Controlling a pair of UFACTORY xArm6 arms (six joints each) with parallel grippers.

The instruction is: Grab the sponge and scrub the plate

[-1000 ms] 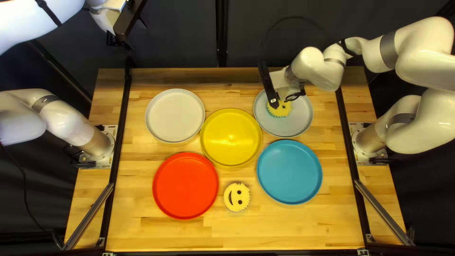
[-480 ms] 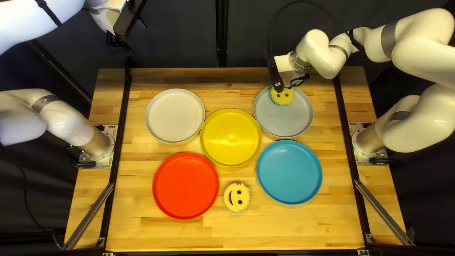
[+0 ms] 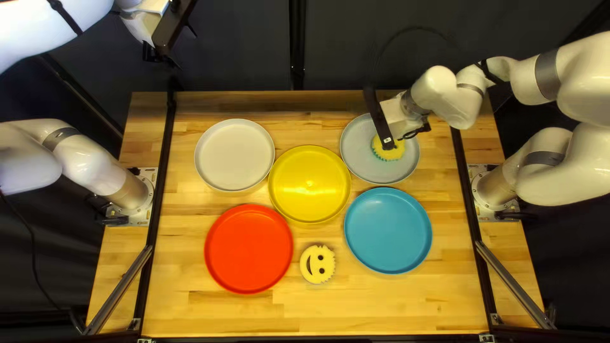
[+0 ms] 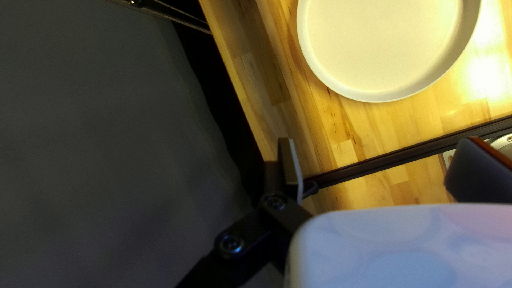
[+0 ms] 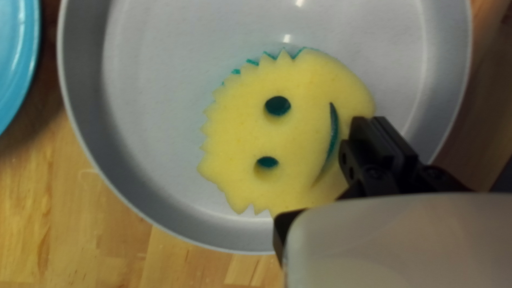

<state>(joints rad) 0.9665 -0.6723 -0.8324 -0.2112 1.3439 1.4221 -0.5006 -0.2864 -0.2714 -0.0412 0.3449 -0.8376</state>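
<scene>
Motion at right gripper (image 3: 393, 142): we have shifted it, with the sponge (image 3: 396, 154), toward the tabletop's near edge and slightly toward the right of the top left view.
Right fingers: clenched close together on the sponge's edge on the smile side; the right wrist view shows our right gripper (image 5: 376, 130) there.
Sponge: located over the grey plate (image 3: 359, 164), yellow face up, inside the rim; its teal underside shows along the toothed edge. Contact with the plate surface cannot be confirmed.
Left gripper (image 3: 152, 52): we hold it raised beyond the far edge of the tabletop (image 3: 190, 311), at the left of the top left view.
Left fingers: released, set wide apart. The white plate (image 4: 373, 48) lies ahead of our left gripper (image 4: 382, 165), well apart from it.
Yellow plate (image 3: 309, 184): between the white plate and the grey plate.
Blue plate (image 3: 388, 230): on the near side of the grey plate.
Red plate (image 3: 248, 248): on the near side of the white plate.
Second sponge (image 3: 317, 264): face up on the tabletop, between the red and blue plates.
</scene>
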